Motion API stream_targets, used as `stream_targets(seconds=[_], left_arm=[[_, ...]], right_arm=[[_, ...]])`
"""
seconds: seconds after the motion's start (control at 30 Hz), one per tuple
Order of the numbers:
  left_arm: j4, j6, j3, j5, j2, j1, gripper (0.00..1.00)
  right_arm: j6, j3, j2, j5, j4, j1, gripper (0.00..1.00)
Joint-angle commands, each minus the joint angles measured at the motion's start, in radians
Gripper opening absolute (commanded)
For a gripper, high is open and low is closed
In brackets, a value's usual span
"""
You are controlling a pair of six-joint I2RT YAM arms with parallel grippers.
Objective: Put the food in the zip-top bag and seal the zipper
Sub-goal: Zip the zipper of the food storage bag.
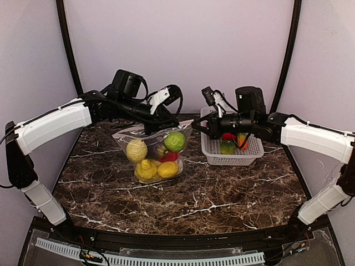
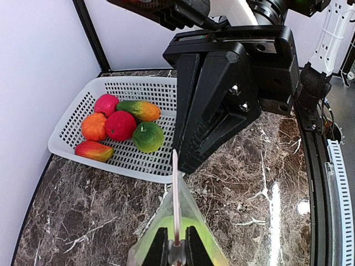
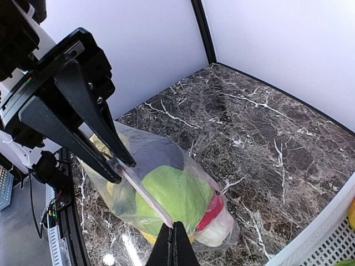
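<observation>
The zip-top bag (image 1: pixel 157 160) stands on the table's middle, holding several pieces of food: a green one (image 1: pixel 175 141), yellow ones (image 1: pixel 136 150) and a red one (image 1: pixel 170 157). The pinkish zipper (image 1: pixel 175 128) runs taut along its top. My left gripper (image 1: pixel 153 127) is shut on the zipper near its middle; its own view shows the zipper (image 2: pixel 175 194) between its fingers (image 2: pixel 160 246). My right gripper (image 1: pixel 194 123) is shut on the right end, where the zipper (image 3: pixel 141 191) leads into its closed tips (image 3: pixel 173 244). The green food (image 3: pixel 177 194) fills the bag below.
A white lattice basket (image 1: pixel 233 161) stands right of the bag with more food: green (image 2: pixel 147 137), red (image 2: pixel 120 125), orange (image 2: pixel 94 127) and others. Its rim (image 2: pixel 133 169) lies close to the bag's right end. Curved black posts and pale walls ring the marble table (image 1: pixel 222 194).
</observation>
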Motion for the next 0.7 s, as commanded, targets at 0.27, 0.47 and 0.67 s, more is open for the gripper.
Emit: stream_targets(seconds=[0.27,0.47,0.67], left_arm=[[-0.050,-0.021,-0.137,-0.031,-0.152,0.049,0.01],[-0.033,-0.031,-0.214,-0.045,-0.230,0.070,0.01],[0.013,-0.066,-0.279,-0.022,-0.273,0.076,0.01]], right_arm=[[0.037,-0.041,-0.060,0.107,0.023,-0.056,0.00],[0.051,-0.056,-0.071,0.120,0.041,-0.059,0.00],[0.050,-0.064,-0.061,0.050,0.083,-0.061,0.00]])
